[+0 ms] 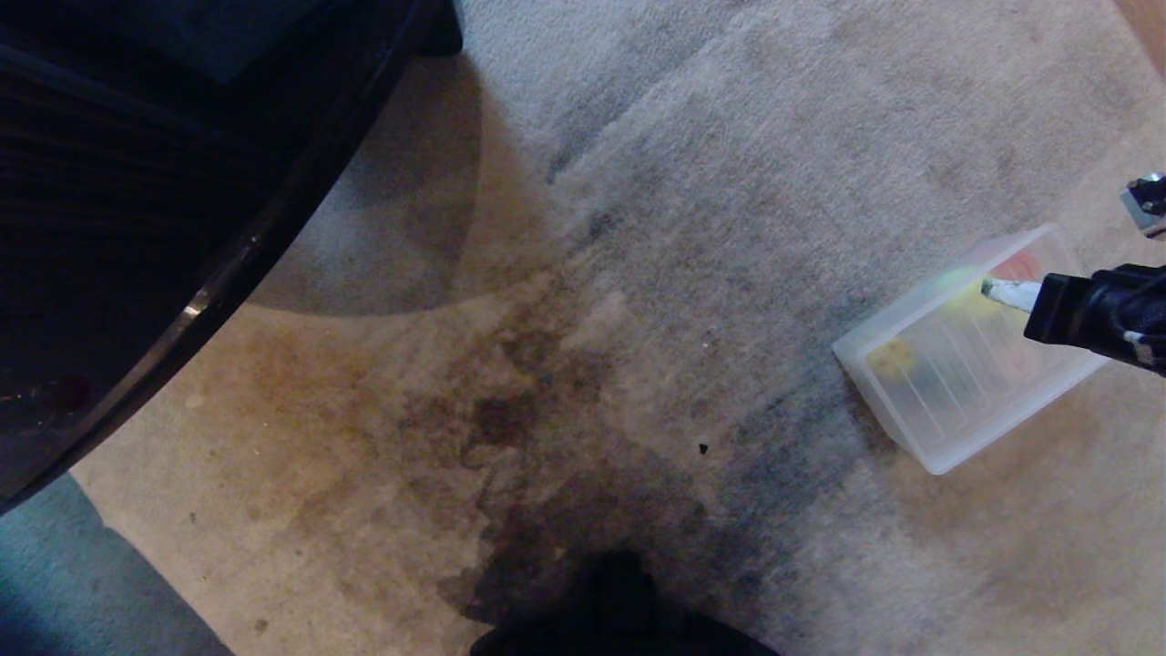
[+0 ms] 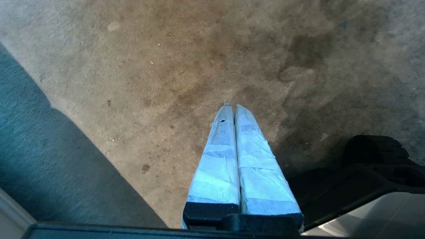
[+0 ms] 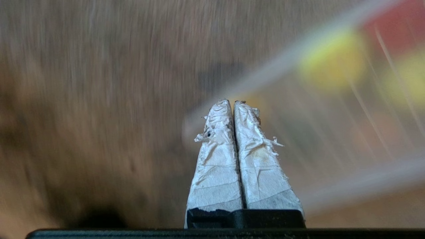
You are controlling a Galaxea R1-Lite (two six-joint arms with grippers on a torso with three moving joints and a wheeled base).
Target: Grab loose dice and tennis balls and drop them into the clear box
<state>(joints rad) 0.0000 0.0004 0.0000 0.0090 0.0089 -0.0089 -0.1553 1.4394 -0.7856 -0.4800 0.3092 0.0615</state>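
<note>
The clear box sits on the carpet at the right of the head view. Through its frosted walls I see blurred shapes: a yellow one, a yellow-green one and a red one. I cannot tell dice from tennis balls among them. My right gripper hangs over the box's far side, shut and empty. In the right wrist view its taped tips meet, with the box rim and a yellow blur beyond. My left gripper is shut and empty over bare carpet.
Dark furniture fills the upper left of the head view. The beige carpet carries a large dark stain. My own dark base shows at the bottom edge. A teal floor strip lies at the bottom left.
</note>
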